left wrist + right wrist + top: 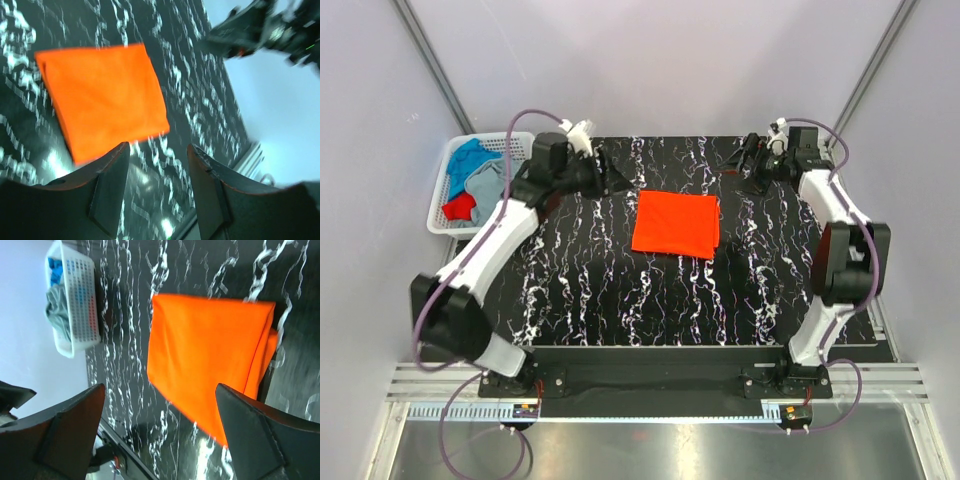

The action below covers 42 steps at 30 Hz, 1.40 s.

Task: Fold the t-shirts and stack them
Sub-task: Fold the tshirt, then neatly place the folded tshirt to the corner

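Orange shirt (676, 224) folded flat mid-table, between the arms. Left gripper (157, 155) part open and right gripper (160, 395) wide open, holding nothing. Other shirts (478, 182) sit in basket (440, 205) far left; left arm nearer, likely fetches next
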Each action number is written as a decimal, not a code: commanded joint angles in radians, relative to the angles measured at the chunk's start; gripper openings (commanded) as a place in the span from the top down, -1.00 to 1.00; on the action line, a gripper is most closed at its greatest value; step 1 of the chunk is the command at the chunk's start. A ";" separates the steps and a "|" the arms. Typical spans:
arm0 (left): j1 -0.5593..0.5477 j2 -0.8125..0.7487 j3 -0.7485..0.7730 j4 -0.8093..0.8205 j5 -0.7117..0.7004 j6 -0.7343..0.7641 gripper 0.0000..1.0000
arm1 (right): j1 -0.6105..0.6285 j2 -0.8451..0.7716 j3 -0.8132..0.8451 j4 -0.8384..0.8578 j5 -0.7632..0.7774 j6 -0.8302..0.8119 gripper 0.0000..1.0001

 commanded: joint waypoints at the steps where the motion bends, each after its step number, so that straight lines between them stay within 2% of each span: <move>1: -0.016 -0.117 -0.111 -0.126 -0.032 0.112 -0.10 | 0.039 -0.174 -0.115 -0.089 0.173 -0.072 -0.99; 6: -0.022 -0.304 -0.271 -0.195 -0.092 0.183 -0.22 | 0.106 -0.271 -0.210 -0.167 0.308 -0.147 -0.99; 9: -0.022 -0.384 -0.338 -0.205 -0.120 0.197 -0.47 | 0.106 -0.274 -0.253 -0.155 0.374 -0.159 -0.99; 10: -0.022 -0.398 -0.360 -0.203 -0.121 0.198 -0.69 | 0.108 -0.266 -0.261 -0.147 0.379 -0.168 -0.98; 12: -0.022 -0.424 -0.380 -0.195 -0.103 0.197 -0.97 | 0.108 -0.224 -0.255 -0.165 0.399 -0.179 -0.96; 16: -0.020 -0.432 -0.375 -0.231 -0.097 0.224 -0.97 | 0.108 -0.095 -0.213 -0.218 0.459 -0.187 -0.93; 23: -0.022 -0.455 -0.380 -0.235 -0.071 0.240 -0.97 | 0.108 0.005 -0.198 -0.152 0.371 -0.201 -0.92; 34: -0.020 -0.524 -0.398 -0.220 -0.137 0.227 -0.97 | 0.106 0.019 -0.210 -0.109 0.403 -0.205 -0.88; 42: -0.010 -0.527 -0.398 -0.200 -0.123 0.217 -0.97 | 0.115 0.022 -0.233 -0.050 0.331 -0.178 -0.66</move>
